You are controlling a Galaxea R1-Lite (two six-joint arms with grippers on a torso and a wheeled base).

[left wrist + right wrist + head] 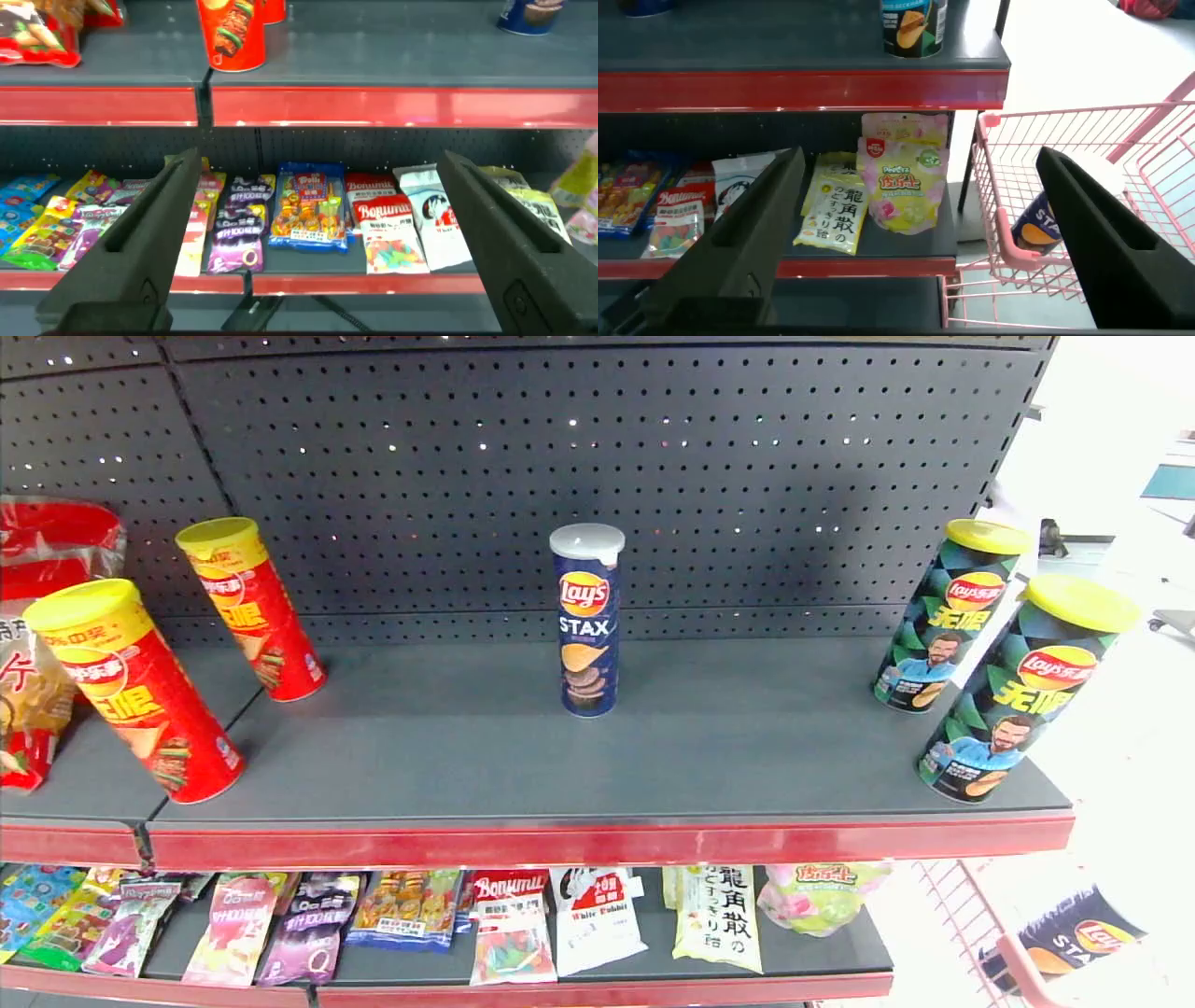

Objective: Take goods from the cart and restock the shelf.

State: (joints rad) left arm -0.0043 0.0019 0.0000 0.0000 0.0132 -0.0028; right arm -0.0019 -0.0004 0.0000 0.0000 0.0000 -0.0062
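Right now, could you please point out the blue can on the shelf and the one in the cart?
Shelf blue can [586, 625]: head view, label middle.
Cart blue can [1032, 224]: right wrist view, visible side.

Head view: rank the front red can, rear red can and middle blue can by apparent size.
1. Front red can, largest, partly because it stands nearer.
2. Rear red can.
3. Blue can, smallest.

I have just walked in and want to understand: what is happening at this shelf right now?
A robot is restocking the shelf from a pink cart. Its left gripper and right gripper are both open and empty, held before the lower row of snack bags. One blue can stands on the shelf between red cans and green cans. A second blue can sits in the cart, not yet picked up.
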